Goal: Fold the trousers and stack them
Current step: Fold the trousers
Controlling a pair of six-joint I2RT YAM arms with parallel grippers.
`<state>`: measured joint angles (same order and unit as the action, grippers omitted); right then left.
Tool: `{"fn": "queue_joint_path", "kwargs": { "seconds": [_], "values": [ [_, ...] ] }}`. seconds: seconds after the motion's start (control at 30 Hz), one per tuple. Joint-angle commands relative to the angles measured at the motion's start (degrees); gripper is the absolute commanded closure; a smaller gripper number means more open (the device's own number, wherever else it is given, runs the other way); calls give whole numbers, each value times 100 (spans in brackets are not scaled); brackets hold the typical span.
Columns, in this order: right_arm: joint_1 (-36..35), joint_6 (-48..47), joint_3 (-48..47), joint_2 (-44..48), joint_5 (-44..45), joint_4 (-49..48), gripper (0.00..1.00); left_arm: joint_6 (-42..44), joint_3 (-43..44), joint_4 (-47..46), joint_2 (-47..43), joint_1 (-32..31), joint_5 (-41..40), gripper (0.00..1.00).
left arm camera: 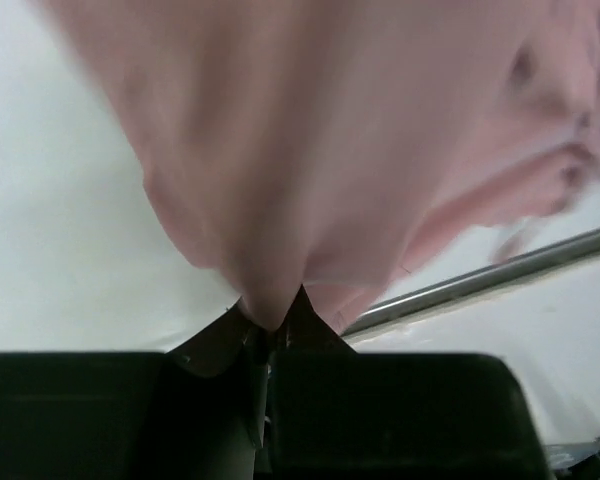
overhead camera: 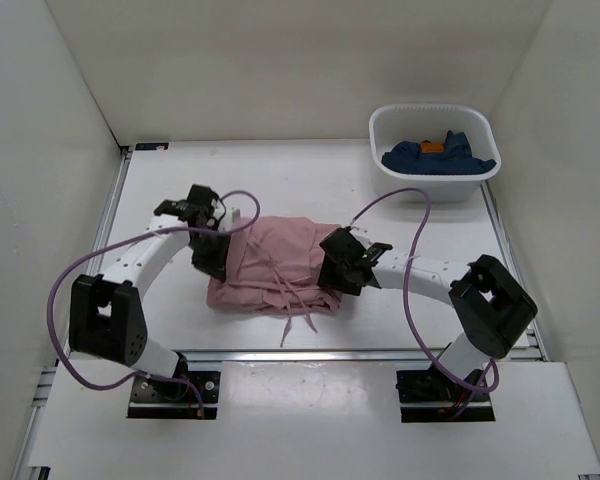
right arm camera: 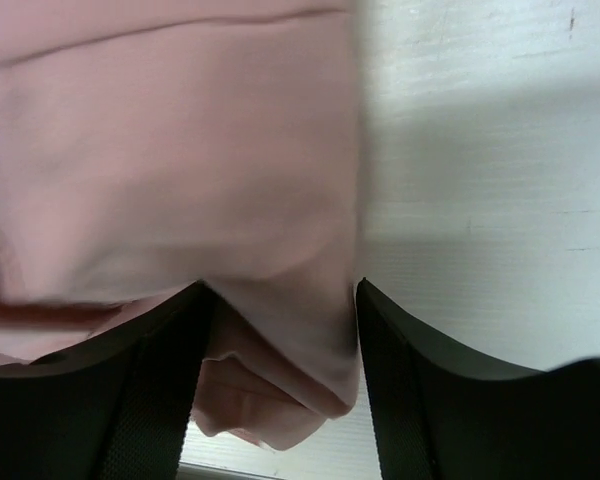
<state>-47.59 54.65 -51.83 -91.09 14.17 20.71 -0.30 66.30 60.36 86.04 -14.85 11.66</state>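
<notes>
The dusty-pink trousers (overhead camera: pixel 275 263) lie bunched in a folded heap in the middle of the table, drawstrings (overhead camera: pixel 298 318) trailing toward the near edge. My left gripper (overhead camera: pixel 214 256) is at the heap's left edge, shut on a pinch of pink fabric (left arm camera: pixel 270 290) that hangs stretched from its tips. My right gripper (overhead camera: pixel 337 272) is at the heap's right edge with jaws wide apart; a fold of the trousers (right arm camera: pixel 280 350) lies between the fingers (right arm camera: pixel 410 370) without being clamped.
A white basket (overhead camera: pixel 380 135) at the back right holds dark blue garments (overhead camera: pixel 440 158) with an orange patch. White walls enclose the table on the left, back and right. A metal rail (left arm camera: pixel 500 275) runs along the table's near edge.
</notes>
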Motion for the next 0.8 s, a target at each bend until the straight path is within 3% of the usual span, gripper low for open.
{"fn": "queue_joint_path", "kwargs": {
  "seconds": [0.0, 0.1, 0.2, 0.4, 0.43, 0.47, 0.57, 0.63, 0.77],
  "values": [
    [13, -139, 112, 109, 23, 222, 33, 30, -1231, -478, -70, 26, -857, 86],
    [13, -410, 112, 240, 94, 372, 30, 30, -1822, -1341, -131, 26, -1078, 79],
    [65, -796, -81, 451, 226, 538, 26, 30, -1744, -1465, -210, 26, -815, 69],
    [66, -1228, -415, 995, 279, 969, 19, 30, -1603, -1465, -693, 26, -1025, 56],
    [66, -1229, -502, 1075, 340, 1040, 17, 30, -1603, -1465, -868, 26, -1025, 52],
    [66, -1229, -503, 1241, 427, 1119, 14, 30, -1603, -1465, -965, 26, -1112, 39],
    [294, -1404, -740, 1514, 480, 1488, 6, 30, -1507, -1344, -1291, 26, -1245, 27],
    [645, -1527, -898, 1568, 481, 1848, 3, 30, -1244, -1203, -1440, 26, -1385, 11],
    [1462, -2071, -1188, 1752, 419, 2630, 1, 30, -585, -1122, -2167, 385, -1833, 5]
  ]
}}
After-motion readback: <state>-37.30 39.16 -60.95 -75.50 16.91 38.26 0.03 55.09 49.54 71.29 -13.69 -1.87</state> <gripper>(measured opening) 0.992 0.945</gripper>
